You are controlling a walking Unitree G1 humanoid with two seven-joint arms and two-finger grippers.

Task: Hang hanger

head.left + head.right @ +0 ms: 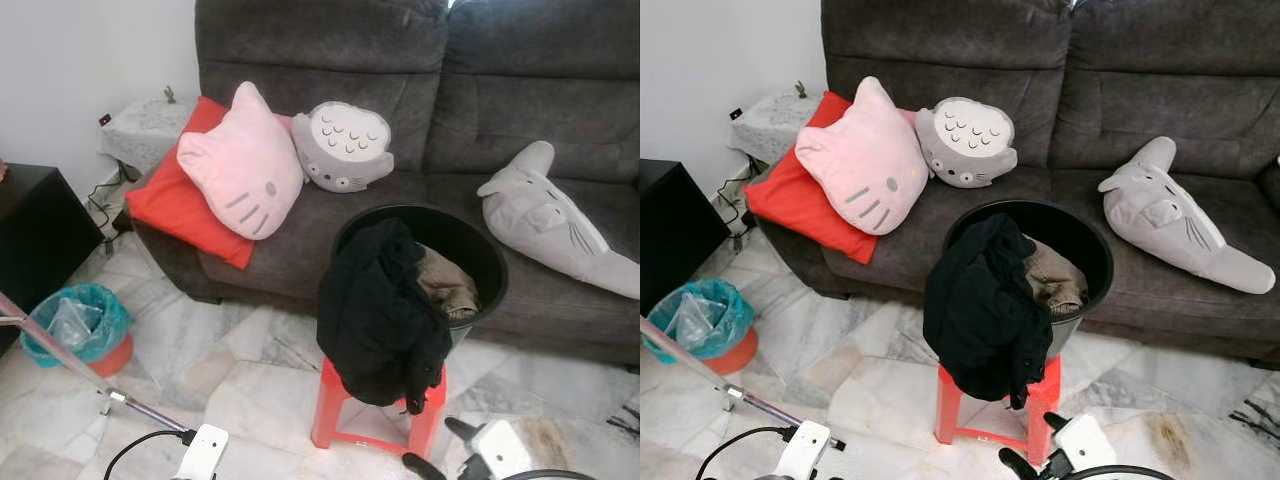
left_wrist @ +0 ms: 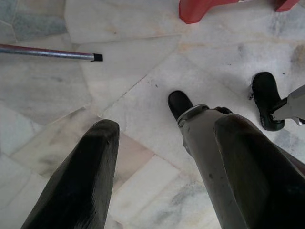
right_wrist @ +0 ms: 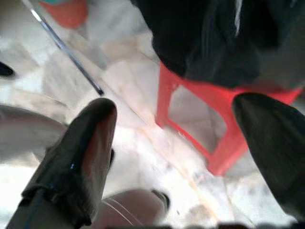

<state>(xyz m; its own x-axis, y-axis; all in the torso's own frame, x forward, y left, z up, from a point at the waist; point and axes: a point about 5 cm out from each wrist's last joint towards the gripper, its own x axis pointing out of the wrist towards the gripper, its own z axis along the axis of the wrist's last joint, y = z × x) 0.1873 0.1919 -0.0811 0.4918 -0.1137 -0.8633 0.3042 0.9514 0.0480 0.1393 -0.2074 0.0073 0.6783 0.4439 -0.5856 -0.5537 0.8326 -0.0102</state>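
Sofa (image 1: 420,90) in dark grey fills the back of the room, carrying a red cushion (image 1: 175,205), a pink cat-face pillow (image 1: 245,165), a grey owl-like plush (image 1: 342,145) and a long grey plush (image 1: 560,225). Before it, a black basket (image 1: 470,250) sits on a red plastic stool (image 1: 378,415), with a black garment (image 1: 375,315) draped over its rim and a brown cloth (image 1: 445,285) inside. A teal-lined bin (image 1: 75,322) stands on the marble floor (image 1: 250,380) near a metal pole (image 1: 130,405). No hanger can be made out. The left gripper (image 2: 157,176) hangs low over the floor, fingers spread and empty. The right gripper (image 3: 190,143) points toward the stool, fingers wide apart, holding nothing.
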